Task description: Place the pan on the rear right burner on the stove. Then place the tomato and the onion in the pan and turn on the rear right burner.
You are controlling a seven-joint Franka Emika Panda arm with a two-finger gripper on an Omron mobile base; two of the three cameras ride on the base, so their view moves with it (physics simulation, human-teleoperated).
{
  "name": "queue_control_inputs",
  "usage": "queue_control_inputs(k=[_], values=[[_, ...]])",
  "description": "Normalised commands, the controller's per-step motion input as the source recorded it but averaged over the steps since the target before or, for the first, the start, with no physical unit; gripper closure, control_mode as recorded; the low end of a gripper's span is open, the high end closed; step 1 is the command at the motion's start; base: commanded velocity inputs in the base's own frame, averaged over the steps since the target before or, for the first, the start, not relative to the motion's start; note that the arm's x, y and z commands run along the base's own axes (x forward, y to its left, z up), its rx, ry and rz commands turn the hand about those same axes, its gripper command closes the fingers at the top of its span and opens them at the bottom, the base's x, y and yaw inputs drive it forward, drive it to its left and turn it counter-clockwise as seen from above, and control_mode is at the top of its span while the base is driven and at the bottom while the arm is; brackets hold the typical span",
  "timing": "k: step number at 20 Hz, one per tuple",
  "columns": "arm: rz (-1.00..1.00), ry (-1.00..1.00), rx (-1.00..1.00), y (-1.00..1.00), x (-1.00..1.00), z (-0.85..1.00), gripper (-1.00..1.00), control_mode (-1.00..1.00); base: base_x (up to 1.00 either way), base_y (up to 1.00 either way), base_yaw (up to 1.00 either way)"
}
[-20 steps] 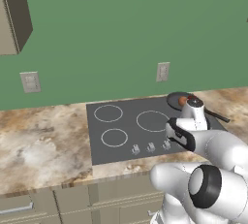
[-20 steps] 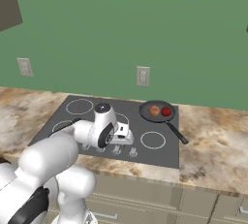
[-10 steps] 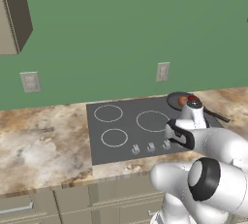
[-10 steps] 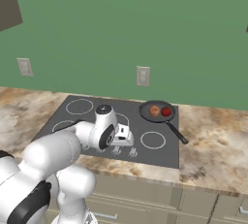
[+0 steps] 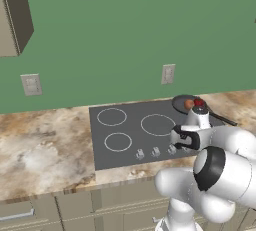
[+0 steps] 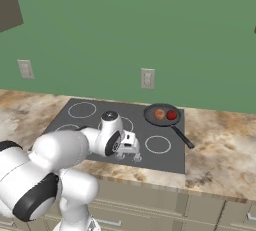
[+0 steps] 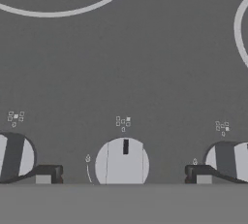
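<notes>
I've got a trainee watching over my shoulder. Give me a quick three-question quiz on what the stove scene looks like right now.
1. True or false: the tomato and the onion both lie inside the pan.
2. In the hand view, where does the pincer stand? A) shut on the pan's handle B) open, with one knob between its fingertips C) shut on the tomato
3. Fill in: the pan sits on the stove at its rear ____ corner.

Key: 1 true; 2 B; 3 right.
</notes>
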Motion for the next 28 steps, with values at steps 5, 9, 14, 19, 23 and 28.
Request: queue_control_inputs(k=[5, 9, 14, 19, 23, 28], values=[[0.00, 0.00, 0.00, 0.00, 0.00, -0.23, -1.00, -1.00, 0.00, 0.00, 0.00], [0.00, 0.00, 0.00, 0.00, 0.01, -0.17, -1.00, -1.00, 0.00, 0.00, 0.00], [0.00, 0.00, 0.00, 0.00, 0.00, 0.00, 1.00, -1.00, 0.00, 0.00, 0.00], [0.00, 0.00, 0.00, 0.00, 0.00, 0.00, 1.00, -1.00, 0.00, 0.00, 0.00], [0.00, 0.00, 0.00, 0.00, 0.00, 0.00, 1.00, -1.00, 0.00, 0.00, 0.00], [0.01, 0.00, 0.00, 0.00, 0.00, -0.05, 1.00, -1.00, 0.00, 0.00, 0.00]])
